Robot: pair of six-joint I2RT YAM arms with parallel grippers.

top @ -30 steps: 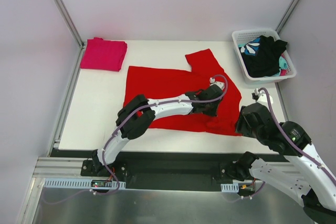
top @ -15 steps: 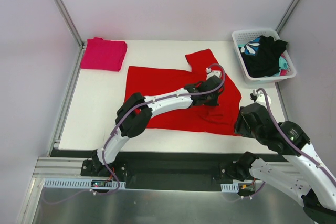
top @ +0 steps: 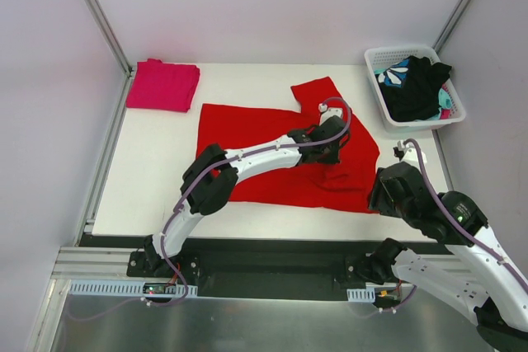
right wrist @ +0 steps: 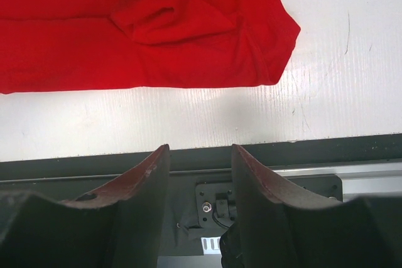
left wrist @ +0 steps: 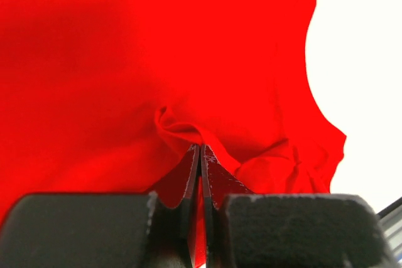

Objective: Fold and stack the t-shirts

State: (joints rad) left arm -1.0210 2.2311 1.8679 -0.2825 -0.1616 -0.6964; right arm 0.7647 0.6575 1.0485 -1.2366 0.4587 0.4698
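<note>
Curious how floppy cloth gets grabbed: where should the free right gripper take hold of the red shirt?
Probably the red shirt's near right corner, approached from the robot's side: that corner pokes out over bare table, just ahead of the open right gripper.

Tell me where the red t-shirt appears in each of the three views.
Top external: red t-shirt spread at the centre of the table.
Left wrist: fills the picture, except the right edge.
Right wrist: across the top.
Shared landmark: the raised fold pinched by the left gripper.
</note>
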